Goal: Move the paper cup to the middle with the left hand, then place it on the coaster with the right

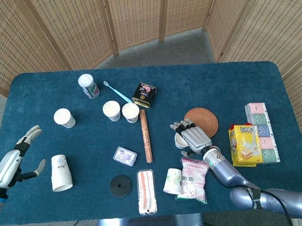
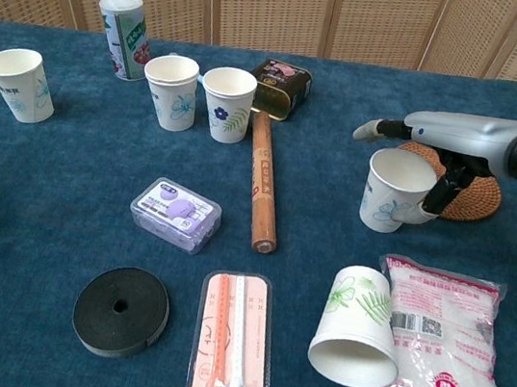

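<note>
Our right hand [image 2: 438, 167] is still open around the upright paper cup [image 2: 391, 189], thumb at its side, fingers spread over the rim, ready to grip. Just to the right of the fingertips waits the coaster [image 1: 201, 119]. Our left hand [image 1: 15, 161] rests open.

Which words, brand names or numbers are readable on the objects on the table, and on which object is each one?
"LiPO", approximately, on the yellow snack pack; small and blurred.
White pouch: barcode and print, too small to read.
Green-and-white can: print too blurred to read.
Dark tin and purple case: labels unreadable.
Paper cups carry flower patterns and some small, unreadable text.
</note>
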Robot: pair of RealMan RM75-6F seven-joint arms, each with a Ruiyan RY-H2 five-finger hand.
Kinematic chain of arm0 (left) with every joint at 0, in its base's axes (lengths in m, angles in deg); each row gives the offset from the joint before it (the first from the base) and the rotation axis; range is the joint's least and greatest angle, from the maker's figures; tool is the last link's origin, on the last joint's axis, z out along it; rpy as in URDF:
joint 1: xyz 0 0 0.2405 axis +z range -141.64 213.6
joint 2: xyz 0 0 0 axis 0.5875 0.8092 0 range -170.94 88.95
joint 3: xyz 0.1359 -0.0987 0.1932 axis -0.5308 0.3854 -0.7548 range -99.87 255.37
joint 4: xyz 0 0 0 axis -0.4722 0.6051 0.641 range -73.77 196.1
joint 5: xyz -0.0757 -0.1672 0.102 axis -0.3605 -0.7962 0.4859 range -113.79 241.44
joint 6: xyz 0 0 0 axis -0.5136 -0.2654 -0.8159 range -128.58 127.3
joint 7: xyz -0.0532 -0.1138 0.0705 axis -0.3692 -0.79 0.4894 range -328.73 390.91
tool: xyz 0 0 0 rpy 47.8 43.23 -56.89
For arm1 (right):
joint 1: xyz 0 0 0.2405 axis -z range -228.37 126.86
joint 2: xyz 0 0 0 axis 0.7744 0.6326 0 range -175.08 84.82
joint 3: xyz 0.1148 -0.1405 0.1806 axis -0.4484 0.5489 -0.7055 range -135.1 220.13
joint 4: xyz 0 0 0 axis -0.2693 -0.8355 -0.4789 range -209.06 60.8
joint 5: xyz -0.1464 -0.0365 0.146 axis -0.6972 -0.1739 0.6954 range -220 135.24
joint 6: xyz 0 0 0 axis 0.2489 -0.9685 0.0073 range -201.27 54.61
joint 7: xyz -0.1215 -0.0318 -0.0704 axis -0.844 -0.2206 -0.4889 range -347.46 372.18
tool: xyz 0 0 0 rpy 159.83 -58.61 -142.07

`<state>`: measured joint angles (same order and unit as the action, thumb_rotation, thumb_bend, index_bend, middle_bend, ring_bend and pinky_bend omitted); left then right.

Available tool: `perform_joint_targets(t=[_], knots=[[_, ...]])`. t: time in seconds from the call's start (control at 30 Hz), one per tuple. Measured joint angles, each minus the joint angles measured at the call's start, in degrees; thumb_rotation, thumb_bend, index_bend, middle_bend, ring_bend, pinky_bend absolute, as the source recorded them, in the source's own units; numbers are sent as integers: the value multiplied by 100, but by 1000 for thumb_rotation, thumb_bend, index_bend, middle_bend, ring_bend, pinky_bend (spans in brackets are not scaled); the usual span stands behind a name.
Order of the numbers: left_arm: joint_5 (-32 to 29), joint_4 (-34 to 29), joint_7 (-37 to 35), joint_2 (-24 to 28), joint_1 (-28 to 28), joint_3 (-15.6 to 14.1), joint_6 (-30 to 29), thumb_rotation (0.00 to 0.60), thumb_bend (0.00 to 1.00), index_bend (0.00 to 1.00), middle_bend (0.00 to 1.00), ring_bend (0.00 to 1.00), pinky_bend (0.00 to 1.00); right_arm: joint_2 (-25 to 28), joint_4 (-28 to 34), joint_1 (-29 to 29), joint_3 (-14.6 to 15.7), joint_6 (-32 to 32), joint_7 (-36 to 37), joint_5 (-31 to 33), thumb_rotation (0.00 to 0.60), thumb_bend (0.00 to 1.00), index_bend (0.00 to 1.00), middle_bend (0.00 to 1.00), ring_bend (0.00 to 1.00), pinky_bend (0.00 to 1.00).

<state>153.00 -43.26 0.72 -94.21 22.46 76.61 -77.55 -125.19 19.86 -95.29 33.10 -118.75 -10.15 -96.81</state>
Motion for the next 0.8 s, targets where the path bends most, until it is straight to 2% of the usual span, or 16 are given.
perform_joint_targets(t=[0.07,0.13,0.2,0.4,0.63,0.8], knots=[[28,18,-28,-17,12,-4,-10,600,494,0,0,0,0,-14,-27,-26,27,-22,-4,-14,600,321,106,26,0,126],[43,42,-56,-22,14,-21,20,600,493,0,0,0,0,-34,-58,-32,41,-65,20,-57,600,328,190,109,0,259],[44,61,-74,-20,14,-39,69,600,493,0,0,0,0,-53,-91,-31,51,-91,71,-82,600,336,225,162,0,339],[84,79,-54,-29,42,-51,52,600,493,0,0,0,0,-77,-205,-64,87,-92,206,-118,600,350,273,189,6,408],[114,86,-37,-51,61,-45,37,600,492,0,0,0,0,-99,-292,-79,93,-125,351,-141,600,361,326,234,99,568],[143,81,-54,-46,72,-51,28,600,493,0,0,0,0,-134,-403,-78,124,-84,474,-140,600,362,336,246,129,627]])
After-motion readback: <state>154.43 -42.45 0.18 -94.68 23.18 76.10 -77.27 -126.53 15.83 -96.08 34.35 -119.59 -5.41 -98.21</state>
